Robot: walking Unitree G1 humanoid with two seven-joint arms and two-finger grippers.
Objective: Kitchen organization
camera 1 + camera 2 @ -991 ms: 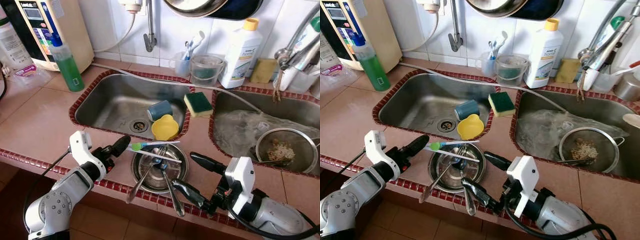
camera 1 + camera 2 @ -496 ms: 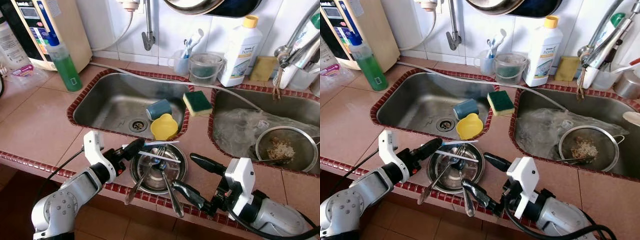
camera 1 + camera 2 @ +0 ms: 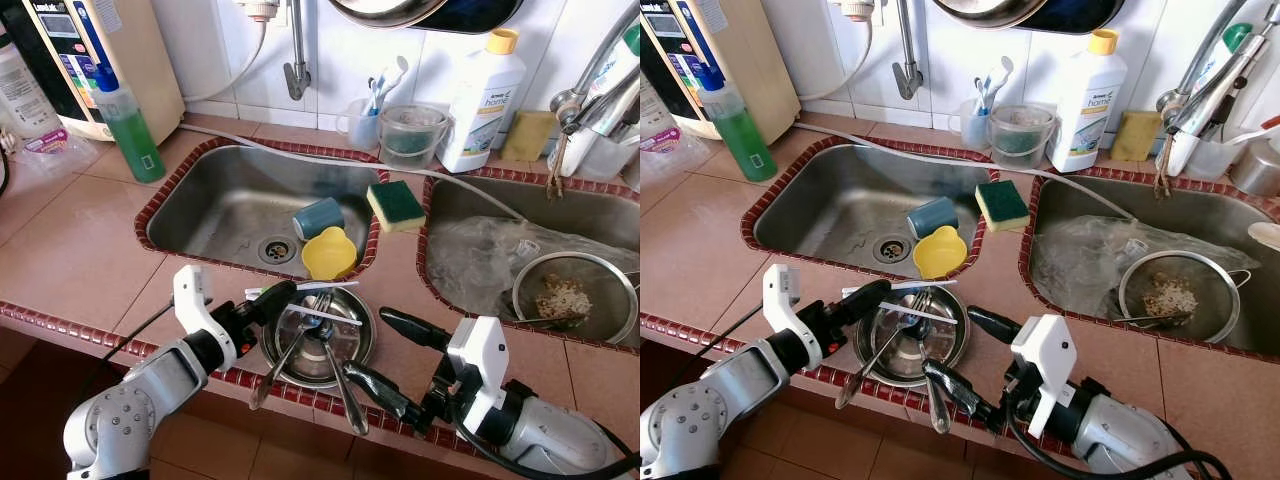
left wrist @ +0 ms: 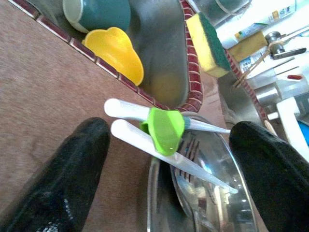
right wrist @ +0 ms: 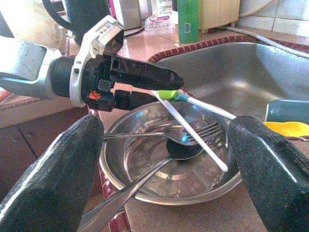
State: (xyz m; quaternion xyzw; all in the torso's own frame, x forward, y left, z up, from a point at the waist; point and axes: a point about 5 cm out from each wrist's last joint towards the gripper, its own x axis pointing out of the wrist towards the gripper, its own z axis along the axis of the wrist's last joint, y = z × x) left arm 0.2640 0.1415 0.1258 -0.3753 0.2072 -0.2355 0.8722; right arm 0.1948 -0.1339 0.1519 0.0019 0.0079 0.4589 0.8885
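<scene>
Writing: I read "home" on the white detergent bottle (image 3: 482, 100) at 1 o'clock on the back ledge; the print on the water purifier (image 3: 95, 55) at 10 o'clock is too small for me.
Green soap bottle (image 3: 128, 122): blue-capped, just in front of the purifier, its label unreadable.
Left gripper (image 3: 262, 308): I have its fingers spread apart at the left rim of the steel bowl (image 3: 352, 345); in the left wrist view the handle ends of the tweezers (image 4: 159, 140) lie between them, untouched.
Tweezers: two thin white arms joined by a lime-green clip, lying across the bowl's far rim, tips pointing toward 3 o'clock.
Steel bowl: on the tiled counter at 6 o'clock, in front of the left sink (image 3: 215, 200); a fork (image 5: 190, 133) and spoons lie in it.
Sink contents: a teal cup (image 3: 318, 217) on its side touching a yellow dish (image 3: 328, 253).
Sponge (image 3: 395, 207): yellow and green, on the divider between the basins.
Right gripper (image 3: 392, 358): fingers wide apart, just right of the bowl, gripping nothing.
Strainer (image 3: 573, 296): in the right basin at 3 o'clock, with food scraps.
</scene>
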